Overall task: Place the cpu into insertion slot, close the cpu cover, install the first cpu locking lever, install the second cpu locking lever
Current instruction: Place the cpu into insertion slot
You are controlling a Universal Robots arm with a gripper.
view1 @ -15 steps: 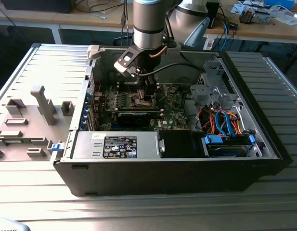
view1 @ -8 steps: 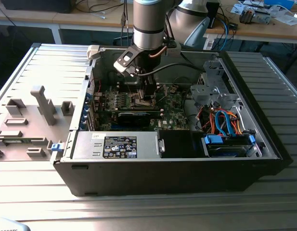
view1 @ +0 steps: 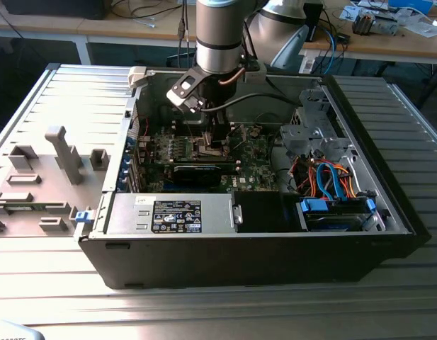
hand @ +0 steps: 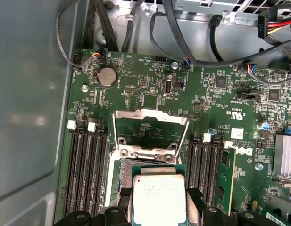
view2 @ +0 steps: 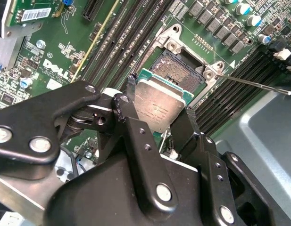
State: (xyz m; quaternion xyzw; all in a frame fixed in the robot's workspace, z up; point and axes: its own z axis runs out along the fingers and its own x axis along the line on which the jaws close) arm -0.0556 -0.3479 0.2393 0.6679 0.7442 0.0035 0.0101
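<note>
I am looking at an open desktop computer case (view1: pixel 275 234) lying on its side on a ribbed metal surface (view1: pixel 204 304). In the exterior view, the arm (view1: pixel 218 35) reaches straight down into the case from above. Its tool (view1: pixel 217 138) hangs low over the green motherboard (view1: pixel 253 159), towards the case's far wall.

In both wrist views, the tool (view2: pixel 157 113) (hand: pixel 159 197) is pinching the cpu (view2: pixel 162 106) (hand: pixel 159 200). One black finger (view2: pixel 124 108) presses on one edge of the chip, and the other presses on the opposite edge. The cpu's dull silver top faces up, with a thin green border around it.

The cpu sits right over the insertion slot (view2: pixel 176 73) (hand: pixel 126 172) and covers part of it. In the second wrist view, the rest of the slot's dark centre shows beyond the chip. I cannot tell whether the chip is touching the slot or is just above it.

The cpu cover (hand: pixel 150 114) is swung open. In the first wrist view, it stands as a silver frame at the far side of the slot, with green board showing through its window. In the second wrist view, a thin metal locking lever (view2: pixel 253 82) sticks out sideways from a corner of the slot's rim.

Rows of black memory slots (hand: pixel 86 174) run along both sides of the slot. A round coin battery (hand: pixel 106 76) lies well apart, near the board's edge.
</note>
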